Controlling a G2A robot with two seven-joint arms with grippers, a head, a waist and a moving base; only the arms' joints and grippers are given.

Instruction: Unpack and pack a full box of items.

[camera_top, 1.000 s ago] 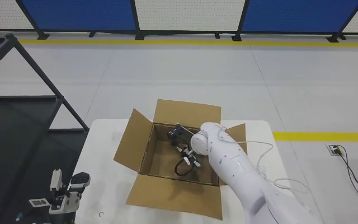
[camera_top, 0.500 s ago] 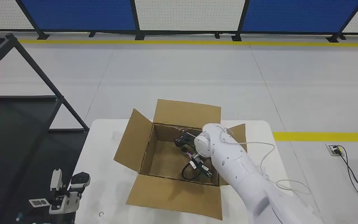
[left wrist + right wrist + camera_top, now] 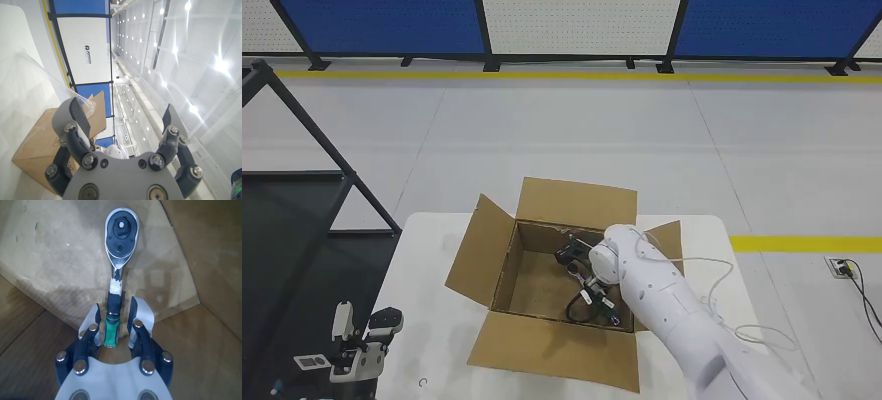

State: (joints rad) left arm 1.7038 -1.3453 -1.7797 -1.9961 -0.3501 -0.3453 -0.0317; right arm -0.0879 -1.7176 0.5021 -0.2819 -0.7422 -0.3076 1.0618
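Right gripper [image 3: 115, 306] down inside the box [image 3: 56, 247], fingers apart, one on each side of the green grip of a ratchet wrench [image 3: 116, 273]. A gap shows on both sides, narrower on one, so nothing is clamped. Wrench lies flat on the box floor. Long axis runs straight out from the gripper, in line with it: butt of the green grip nearest the wrist, then a black collar, a white patch on the bare shank, chrome head at the far end. Head faces up, square drive showing. Which edge of the desk the head points to, cannot tell. Floor around it scuffed, peeled pale in spots. From above, the right arm [image 3: 642, 290] dips into the right half of the box, close to its right wall, and covers the wrench. Box stands mid-desk, flaps folded out, front flap reaching toward the near edge of the desk [image 3: 432, 300]. Left gripper [image 3: 122, 106] aims up at the ceiling lights, fingers wide apart, nothing between them. An outer corner of the box stands just beside it, with crumpled clear plastic film [image 3: 88, 103] against a raised flap. Change over the last second: the right arm's wrist has slid from nearer the box's middle toward the right wall and slightly toward the near side. The black cable loop [image 3: 582, 308] under it went along. Box has not shifted on the desk.
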